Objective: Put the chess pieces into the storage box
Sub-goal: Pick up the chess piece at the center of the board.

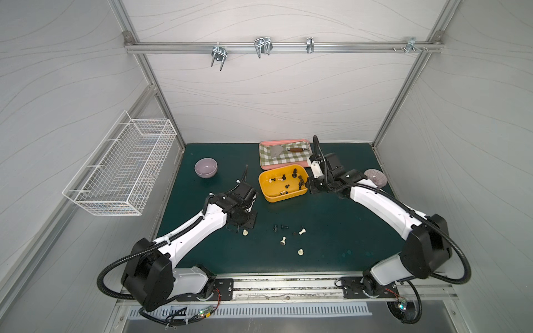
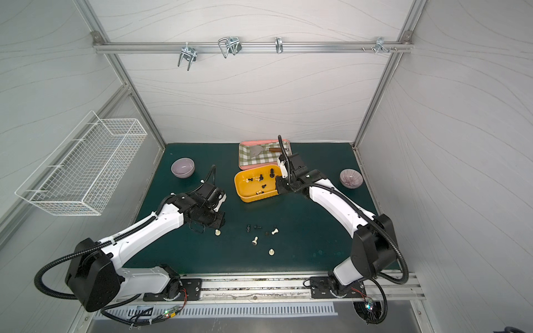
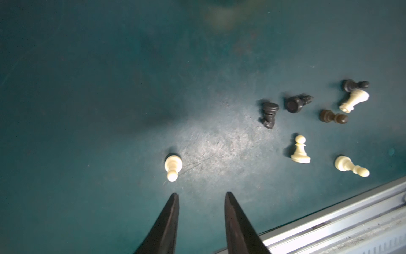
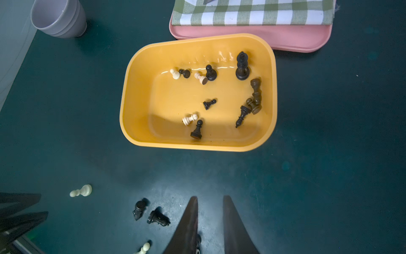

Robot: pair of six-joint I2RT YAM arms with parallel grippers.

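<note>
- Inside the storage box (image 4: 136, 99), about a dozen chess pieces (image 4: 242, 66) lie or stand, mostly dark with a few cream. The box sits just beside the pink tray (image 4: 252, 37).
- On the robot's side of the box and well apart from it, roughly eight pieces are on the green mat (image 3: 87, 88). One is a lone cream pawn (image 3: 173, 167) lying on its side, and the rest form a loose cluster (image 3: 294, 104) further along.
- The lone pawn looks like the next pick. Being round and lying flat, it could roll or squirt free if the jaws close off-centre.
- Within the cluster, a black pawn and a cream piece (image 3: 354, 100) touch, so gripping one would probably drag the other.
- The left gripper (image 3: 201, 194) hovers just short of the lone pawn. Its jaws are spread with only bare mat between them, and they hold and touch nothing.
- The right gripper (image 4: 209, 198) hangs beside the box's short end, its jaws narrowly parted and empty. It is close enough that a careless swing could shove the box.
</note>
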